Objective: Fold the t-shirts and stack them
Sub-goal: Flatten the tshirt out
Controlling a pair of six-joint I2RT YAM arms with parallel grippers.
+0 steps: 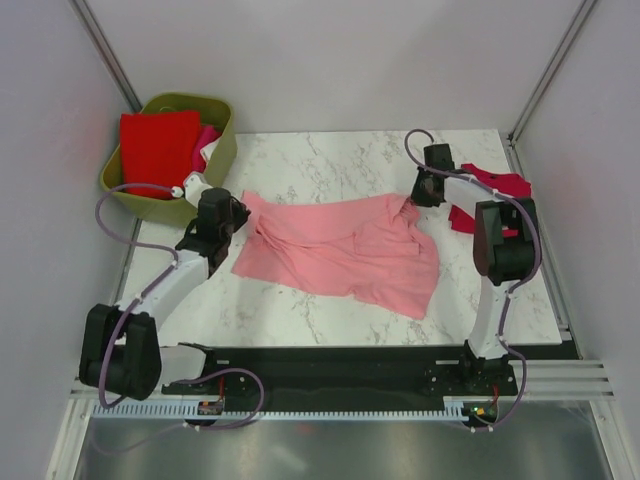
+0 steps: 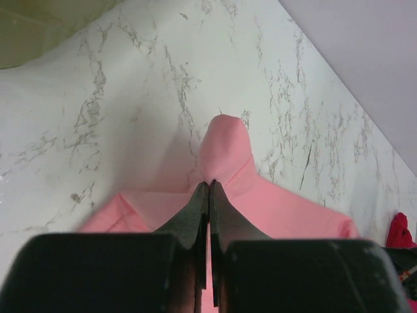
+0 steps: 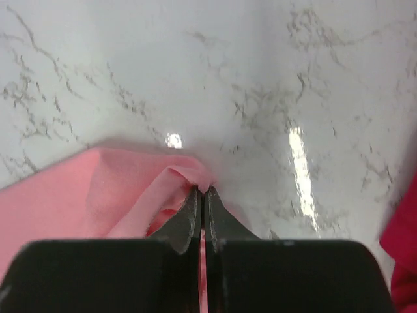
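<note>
The light pink t-shirt [image 1: 345, 250] lies rumpled across the middle of the marble surface [image 1: 330, 160]. The left jaws pinch a fold at its left edge; the right jaws pinch its far right corner. A crimson t-shirt [image 1: 495, 185] lies bunched near the surface's right edge.

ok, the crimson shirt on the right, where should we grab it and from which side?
Probably its exposed far lobe, pinched from above. The crimson t-shirt lies crumpled at the table's right edge, its near part hidden behind the right arm, so that lobe is the clearest bit. The right gripper is shut on the light pink t-shirt.
</note>
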